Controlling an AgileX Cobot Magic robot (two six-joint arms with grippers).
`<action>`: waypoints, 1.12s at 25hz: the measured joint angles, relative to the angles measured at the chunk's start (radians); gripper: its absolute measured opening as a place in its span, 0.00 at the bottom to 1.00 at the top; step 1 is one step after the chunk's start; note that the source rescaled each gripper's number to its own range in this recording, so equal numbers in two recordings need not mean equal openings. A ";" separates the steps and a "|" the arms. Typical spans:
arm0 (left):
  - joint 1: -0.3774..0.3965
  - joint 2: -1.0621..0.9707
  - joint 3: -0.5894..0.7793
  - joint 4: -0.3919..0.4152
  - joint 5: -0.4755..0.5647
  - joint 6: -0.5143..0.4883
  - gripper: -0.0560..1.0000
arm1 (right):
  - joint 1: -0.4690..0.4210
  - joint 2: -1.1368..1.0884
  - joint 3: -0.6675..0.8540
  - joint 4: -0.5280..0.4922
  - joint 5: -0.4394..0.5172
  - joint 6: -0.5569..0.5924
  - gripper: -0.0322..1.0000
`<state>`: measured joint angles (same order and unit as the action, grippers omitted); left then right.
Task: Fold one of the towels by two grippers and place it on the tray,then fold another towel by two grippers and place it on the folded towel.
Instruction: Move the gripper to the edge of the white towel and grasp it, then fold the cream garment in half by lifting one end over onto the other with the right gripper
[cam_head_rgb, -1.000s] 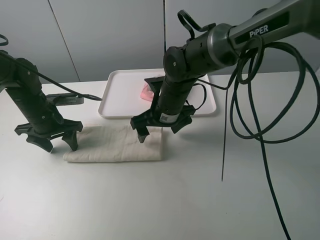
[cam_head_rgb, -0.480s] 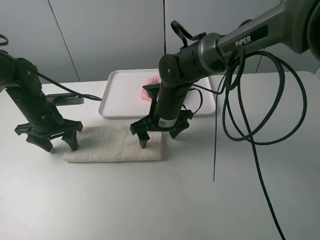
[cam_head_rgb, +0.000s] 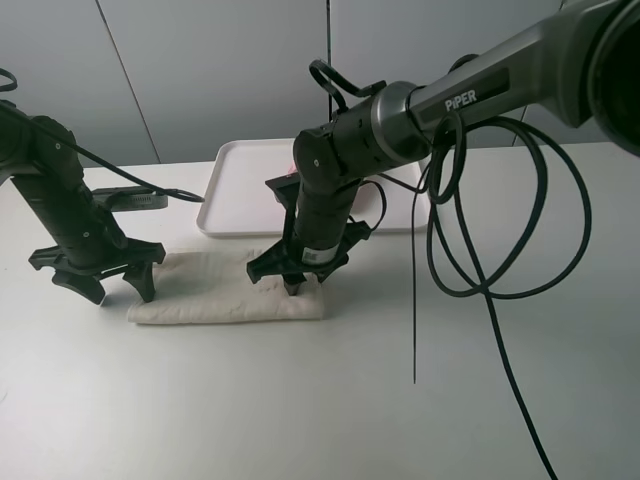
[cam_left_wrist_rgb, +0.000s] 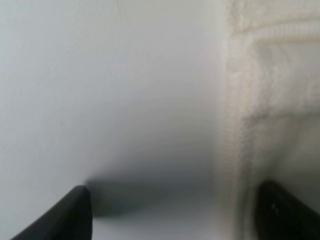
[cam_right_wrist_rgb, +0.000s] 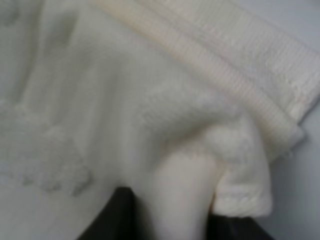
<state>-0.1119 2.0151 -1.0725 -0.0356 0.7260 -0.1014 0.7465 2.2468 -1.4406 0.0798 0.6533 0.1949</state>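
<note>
The cream-white towel (cam_head_rgb: 215, 298) lies folded into a long flat band on the white table (cam_head_rgb: 330, 400). It sits just in front of the tray (cam_head_rgb: 240, 195), close to the near rim but not touching it. It runs left to right, and there's a claw at each end.

At the right end, the right gripper (cam_head_rgb: 293, 280) is planted straight down into the cloth, near the back corner. Its jaws are pulled in tight, with a pinch of terry between them. The right wrist camera confirms it: a soft ridge of towel (cam_right_wrist_rgb: 125, 100) bulges up between the two dark fingers (cam_right_wrist_rgb: 112, 215), and the ribbed hem and a folded corner lie just beyond. That's a grip on the fabric.

At the left end it's a different picture. The left gripper (cam_head_rgb: 113, 288) is low, with its jaws spread wide and nothing between them. It straddles the towel's short edge. The left wrist view shows it plainly. One finger (cam_left_wrist_rgb: 65, 215) is over bare table. The other finger (cam_left_wrist_rgb: 287, 210) is over the towel (cam_left_wrist_rgb: 270, 100). The hem runs down the gap between them, nearer the second finger. I can't tell from here whether those tips touch the cloth or the table.

Behind the towel, the tray is partly hidden by the right arm leaning across its front. Black cable (cam_head_rgb: 500, 280) loops down off that arm onto the table, well to the right of the towel.
</note>
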 joint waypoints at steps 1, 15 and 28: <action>0.000 0.000 0.000 0.000 0.000 0.000 0.90 | 0.002 0.002 0.000 0.016 -0.002 0.002 0.25; 0.000 0.000 0.000 0.006 0.000 0.000 0.90 | 0.005 -0.031 0.002 0.017 -0.009 -0.002 0.09; 0.000 0.000 -0.001 0.016 0.000 0.000 0.90 | 0.005 -0.175 0.009 0.285 0.025 -0.172 0.09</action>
<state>-0.1119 2.0151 -1.0732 -0.0198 0.7260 -0.1014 0.7518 2.0718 -1.4313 0.3648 0.6779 0.0228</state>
